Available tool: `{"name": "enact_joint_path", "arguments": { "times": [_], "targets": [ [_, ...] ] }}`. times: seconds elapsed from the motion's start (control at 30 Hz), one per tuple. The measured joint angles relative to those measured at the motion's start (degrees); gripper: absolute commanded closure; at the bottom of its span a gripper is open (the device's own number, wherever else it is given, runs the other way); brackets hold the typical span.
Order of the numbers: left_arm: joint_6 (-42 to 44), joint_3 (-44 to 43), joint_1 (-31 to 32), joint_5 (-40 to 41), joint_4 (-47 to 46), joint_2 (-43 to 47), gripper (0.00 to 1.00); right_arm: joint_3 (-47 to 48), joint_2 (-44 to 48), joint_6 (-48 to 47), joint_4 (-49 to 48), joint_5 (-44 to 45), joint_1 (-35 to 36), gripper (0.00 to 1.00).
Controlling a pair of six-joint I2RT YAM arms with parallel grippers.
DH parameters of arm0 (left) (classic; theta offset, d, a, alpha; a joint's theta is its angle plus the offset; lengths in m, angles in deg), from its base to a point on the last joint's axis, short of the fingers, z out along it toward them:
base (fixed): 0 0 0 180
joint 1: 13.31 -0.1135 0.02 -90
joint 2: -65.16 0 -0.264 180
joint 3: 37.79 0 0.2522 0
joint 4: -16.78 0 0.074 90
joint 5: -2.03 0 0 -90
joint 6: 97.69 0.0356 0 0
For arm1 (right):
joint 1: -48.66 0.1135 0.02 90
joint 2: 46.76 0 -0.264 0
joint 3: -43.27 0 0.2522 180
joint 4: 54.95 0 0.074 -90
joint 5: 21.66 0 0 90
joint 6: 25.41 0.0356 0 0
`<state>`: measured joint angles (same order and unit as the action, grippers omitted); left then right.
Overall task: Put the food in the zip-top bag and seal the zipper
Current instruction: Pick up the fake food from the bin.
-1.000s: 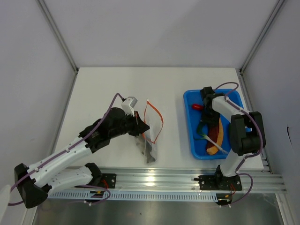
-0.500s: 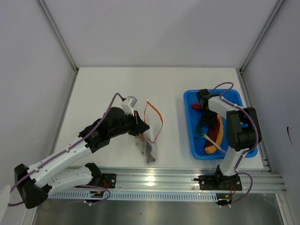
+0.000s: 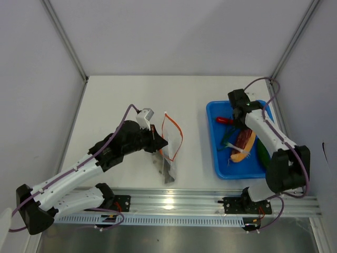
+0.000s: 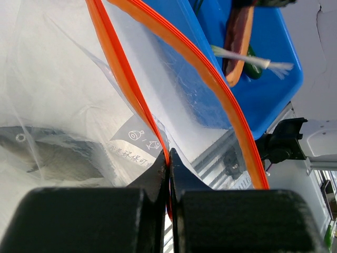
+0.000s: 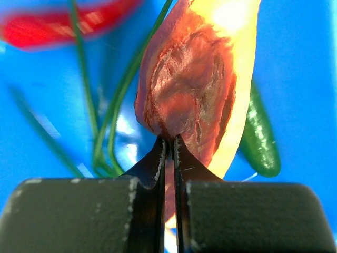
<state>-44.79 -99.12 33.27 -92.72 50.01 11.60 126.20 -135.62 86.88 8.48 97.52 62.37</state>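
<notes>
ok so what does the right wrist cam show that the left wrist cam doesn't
Only the right wrist: the right gripper, shut, its tips on the sausage in bun, and the blurred red chili at the top left.

Only the left wrist: the left gripper clamped on the zip-top bag at its orange zipper, with the bag's mouth gaping open.

Both: the blue tray, the sausage in bun and the green onion stalks.
</notes>
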Motion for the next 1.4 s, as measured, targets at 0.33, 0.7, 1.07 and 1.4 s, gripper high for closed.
{"name": "enact_joint_path", "arguments": {
  "times": [0.33,0.7,1.07,1.4],
  "targets": [
    [-0.2,0.0,0.0,-0.1,0.0,0.0,0.99,6.3,18.1,-2.5,-1.0,-6.2,-2.8,1.00],
    [-0.4,0.0,0.0,-0.5,0.0,0.0,0.99,9.0,22.9,-5.3,-2.6,-13.8,-3.3,1.00],
    [-0.4,0.0,0.0,-0.9,0.0,-0.3,0.99,12.9,26.7,-1.2,-12.2,-34.1,3.2,1.00],
    [-0.7,0.0,-0.1,-2.1,0.1,-1.2,1.00,12.9,24.1,1.9,-29.2,-39.4,17.2,1.00]
  ]
}}
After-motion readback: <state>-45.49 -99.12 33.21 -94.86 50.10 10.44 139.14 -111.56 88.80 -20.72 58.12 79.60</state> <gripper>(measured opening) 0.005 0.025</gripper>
